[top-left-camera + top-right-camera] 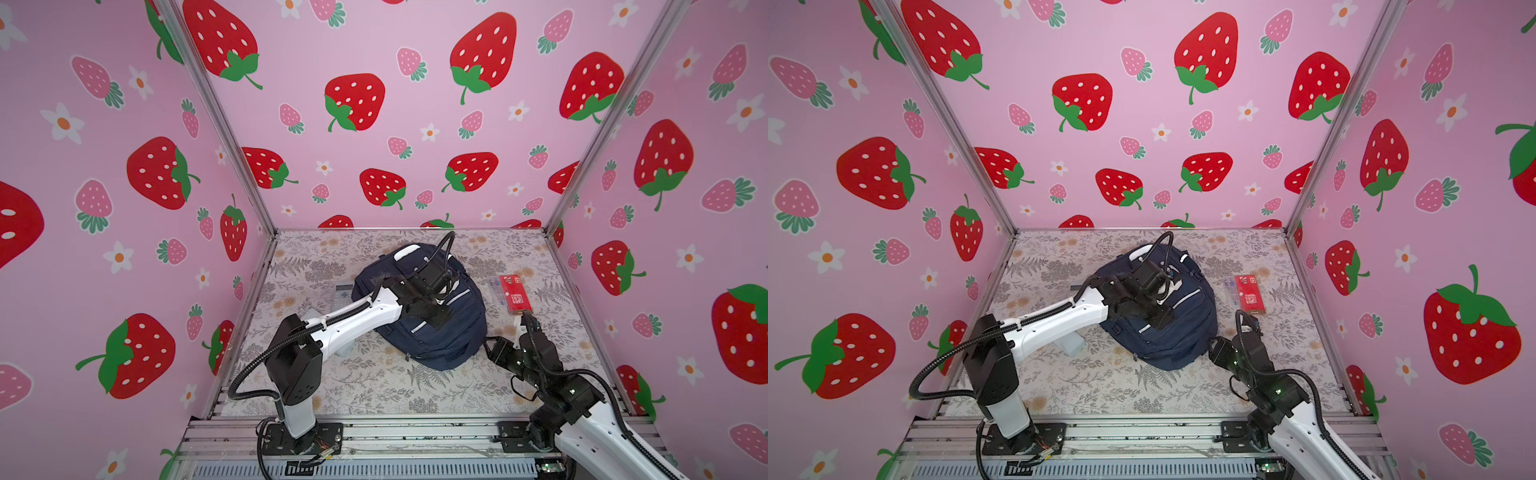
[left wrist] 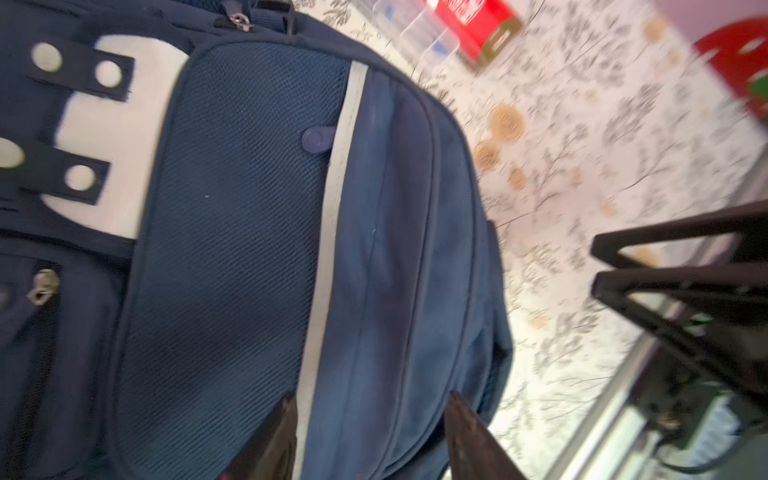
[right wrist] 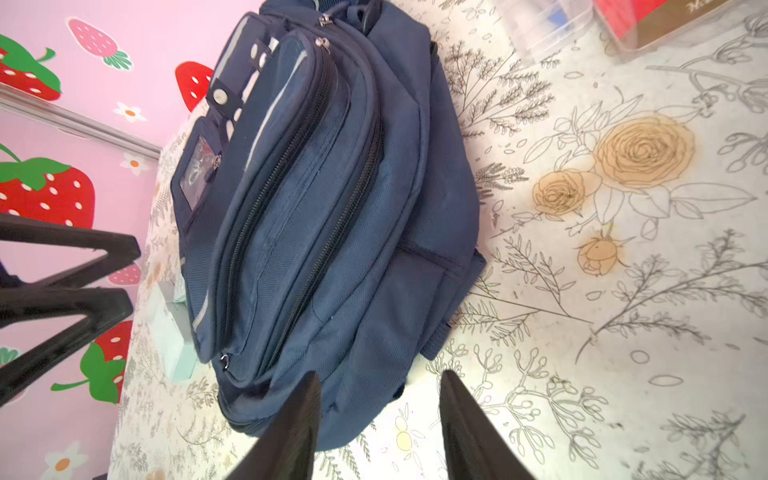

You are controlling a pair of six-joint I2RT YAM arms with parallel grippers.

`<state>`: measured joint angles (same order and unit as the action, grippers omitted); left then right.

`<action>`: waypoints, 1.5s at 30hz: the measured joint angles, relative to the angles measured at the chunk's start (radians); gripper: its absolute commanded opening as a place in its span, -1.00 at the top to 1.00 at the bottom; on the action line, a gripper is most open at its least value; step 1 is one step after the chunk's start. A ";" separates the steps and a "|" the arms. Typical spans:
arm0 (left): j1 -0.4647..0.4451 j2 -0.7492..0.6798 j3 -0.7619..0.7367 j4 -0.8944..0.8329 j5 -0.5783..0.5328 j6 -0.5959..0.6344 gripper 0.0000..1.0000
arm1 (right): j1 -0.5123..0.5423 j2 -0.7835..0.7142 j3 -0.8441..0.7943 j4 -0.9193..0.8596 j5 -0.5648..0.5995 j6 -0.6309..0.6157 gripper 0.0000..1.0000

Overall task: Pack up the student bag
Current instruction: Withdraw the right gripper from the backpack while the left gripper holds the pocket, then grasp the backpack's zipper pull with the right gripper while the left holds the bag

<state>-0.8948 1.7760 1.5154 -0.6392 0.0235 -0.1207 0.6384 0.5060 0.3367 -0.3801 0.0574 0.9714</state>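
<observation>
The student bag [image 1: 440, 332] lies front-up at the tabletop [image 1: 374, 386] centre, zips closed. The left fingers [image 2: 282, 436] hang apart, empty, above its front. The right fingers [image 3: 291, 432] stand apart, empty, at its near end. Recommended: pinch a zip pull [image 2: 41, 286] squarely and brace the fabric.

Floral-print table [image 1: 374, 386]: student bag [image 1: 449, 345] centre, red box [image 1: 516, 296] beside clear case [image 1: 496, 289] right, pale box [image 1: 1073, 344] left.

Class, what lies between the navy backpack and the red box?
A clear plastic case, lying right beside the red box on the side facing the backpack. Both top views show it.
</observation>
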 measured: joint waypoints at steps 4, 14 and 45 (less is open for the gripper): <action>-0.040 -0.040 -0.058 -0.035 -0.116 0.030 -0.35 | 0.011 0.000 0.000 -0.003 -0.011 -0.013 0.03; -0.085 0.087 -0.062 -0.105 -0.224 0.091 -0.28 | 0.065 -0.013 0.000 0.002 -0.025 -0.018 0.07; -0.084 0.153 -0.062 -0.076 -0.174 0.093 0.05 | 0.243 0.124 0.055 0.041 0.087 -0.002 0.09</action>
<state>-0.9783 1.9293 1.4532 -0.7147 -0.1509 -0.0273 0.8818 0.6300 0.3916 -0.3389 0.1444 0.9695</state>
